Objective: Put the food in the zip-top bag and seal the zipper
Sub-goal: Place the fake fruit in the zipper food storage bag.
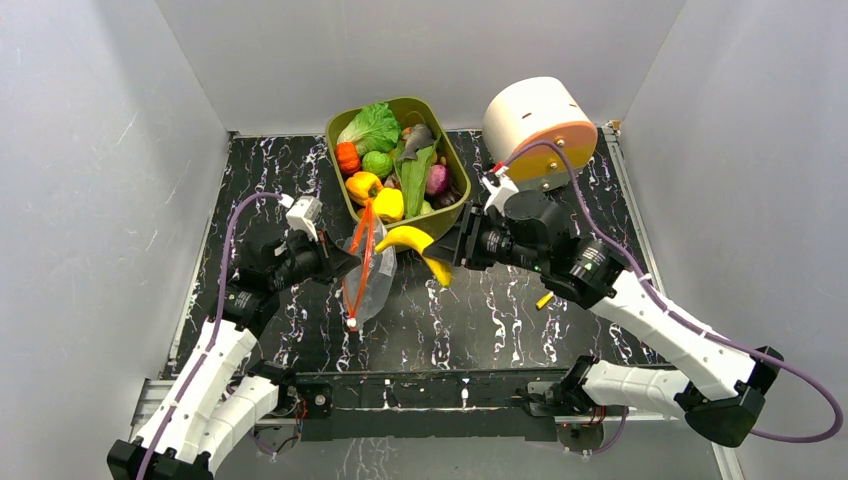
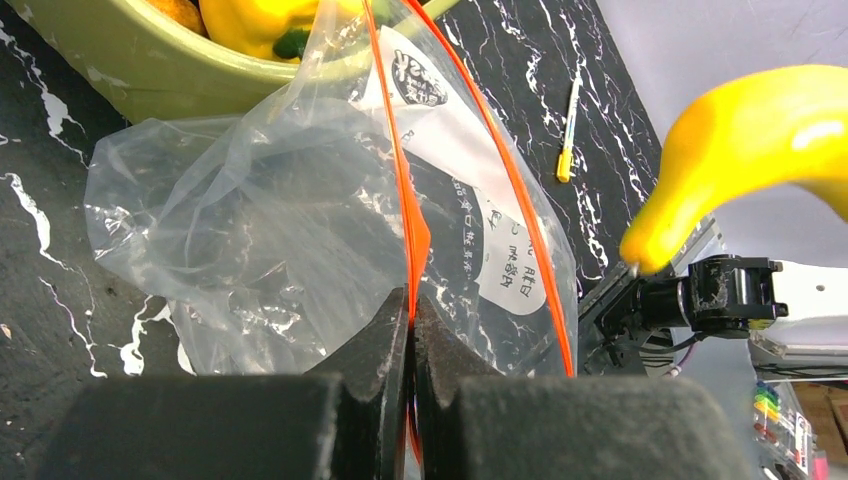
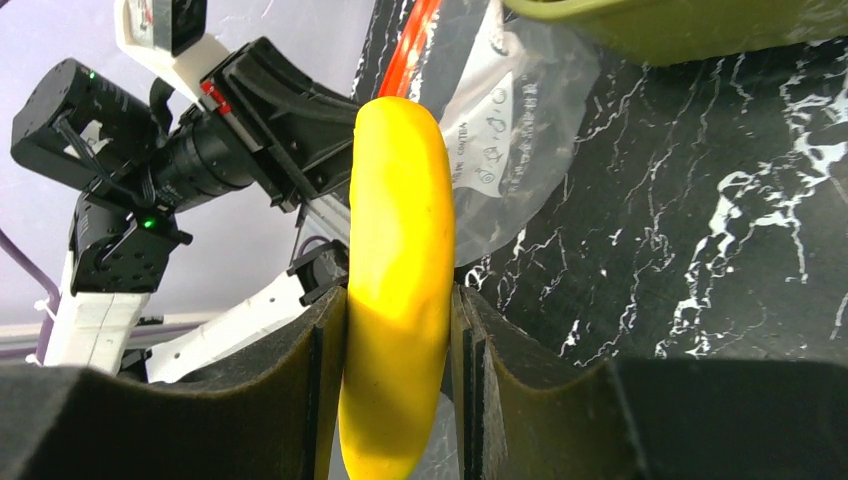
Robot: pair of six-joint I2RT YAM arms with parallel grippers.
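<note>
My left gripper is shut on the near red-orange zipper strip of the clear zip-top bag, holding its mouth open; the far strip stands apart. The bag's white label faces the left wrist camera. My right gripper is shut on a yellow banana, held above the table just right of the bag's mouth. More food, a yellow pepper, an orange-yellow pepper and a purple onion, lies in the olive-green tub.
A white and orange cylinder stands at the back right, beside the tub. A small yellow stick lies on the black marbled table under my right arm. Grey walls close in left, right and behind.
</note>
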